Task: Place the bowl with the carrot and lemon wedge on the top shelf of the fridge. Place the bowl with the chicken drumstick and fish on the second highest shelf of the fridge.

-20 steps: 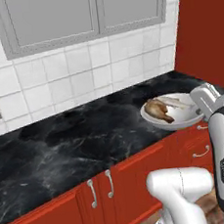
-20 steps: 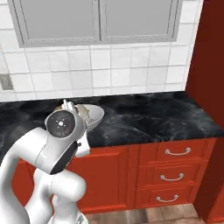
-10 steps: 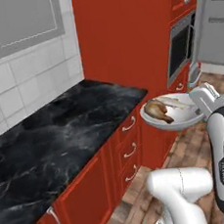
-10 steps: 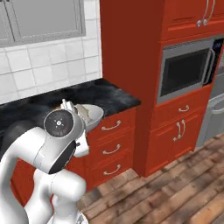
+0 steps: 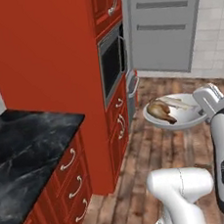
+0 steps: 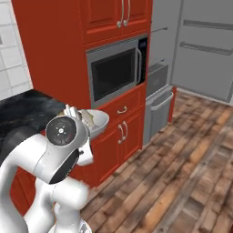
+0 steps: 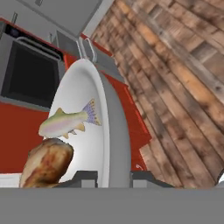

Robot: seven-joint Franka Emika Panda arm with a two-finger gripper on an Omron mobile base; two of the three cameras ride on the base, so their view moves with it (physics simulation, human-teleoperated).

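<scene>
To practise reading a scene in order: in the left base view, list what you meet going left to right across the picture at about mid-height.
Black marble counter → red cabinet drawers → built-in microwave → chicken drumstick → fish → tool shut on the white bowl.

No readable text, label, brand, number or sign appears anywhere in this kitchen scene except the brand name on the robot arm; cabinet fronts, the built-in microwave (image 6: 118, 73) and the fridge door (image 5: 165, 24) all look plain and unmarked.
</scene>
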